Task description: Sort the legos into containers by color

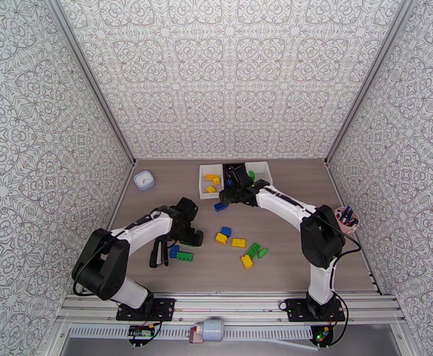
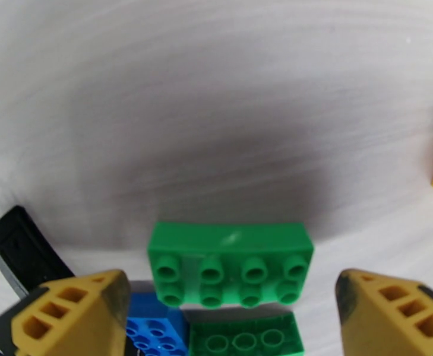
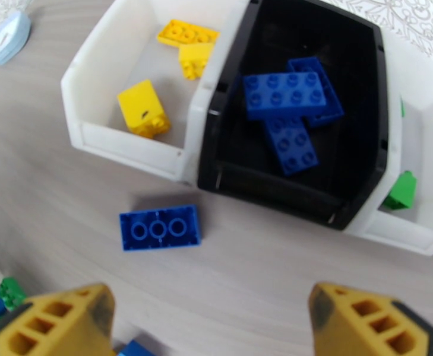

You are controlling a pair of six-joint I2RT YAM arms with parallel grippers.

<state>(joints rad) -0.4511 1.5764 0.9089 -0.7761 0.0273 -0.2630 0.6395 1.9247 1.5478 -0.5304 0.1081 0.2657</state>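
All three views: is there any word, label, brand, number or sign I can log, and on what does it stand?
No text can be read.
The green brick in the left wrist view: its studs show no legible mark.
The blue brick lying underside up before the black bin: bare plastic.
The small circuit board at the near rail: too small to read.

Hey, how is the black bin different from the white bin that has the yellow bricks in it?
Colour: the black bin is dark, the white bin pale.
Contents: the black bin holds three blue bricks, the white bin three yellow bricks.
Place: the black bin stands in the middle of the row, the white bin at one end.
Shared: both are open-topped, similar in size, and touch side by side.
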